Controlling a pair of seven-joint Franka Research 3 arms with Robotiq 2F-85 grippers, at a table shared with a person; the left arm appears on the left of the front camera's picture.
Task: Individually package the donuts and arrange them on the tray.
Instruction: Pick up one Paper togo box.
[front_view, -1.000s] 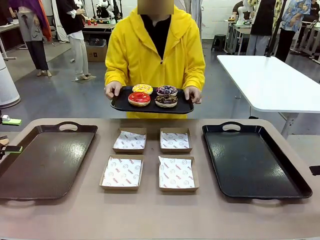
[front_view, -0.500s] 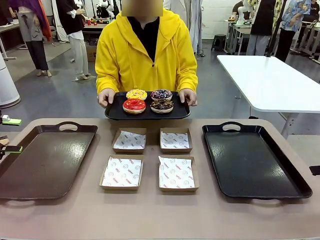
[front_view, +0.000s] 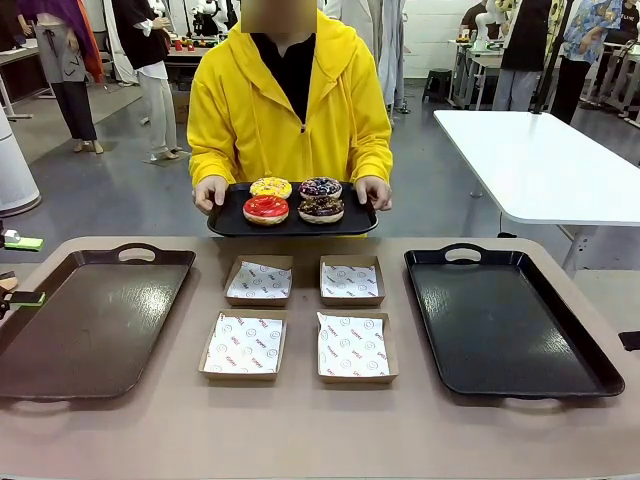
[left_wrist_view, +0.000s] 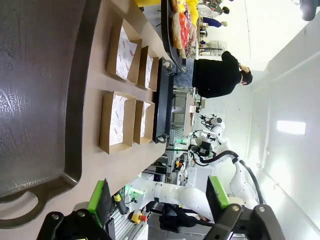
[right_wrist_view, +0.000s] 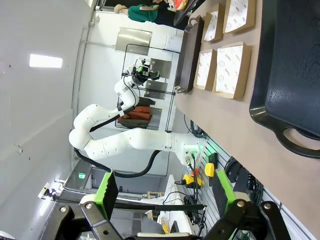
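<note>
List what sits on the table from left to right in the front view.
Large dark brown rectangular plastic tray → left pair of shallow brown paper-lined cardboard boxes → right pair of matching cardboard boxes → large glossy black rectangular plastic tray.

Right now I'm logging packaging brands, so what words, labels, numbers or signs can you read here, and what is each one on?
No text reads clearly.
On the paper liners in the four cardboard boxes: short red words and round grey marks, too small and blurred to read.
On the left tray, the right tray and the donuts: no print visible.
</note>
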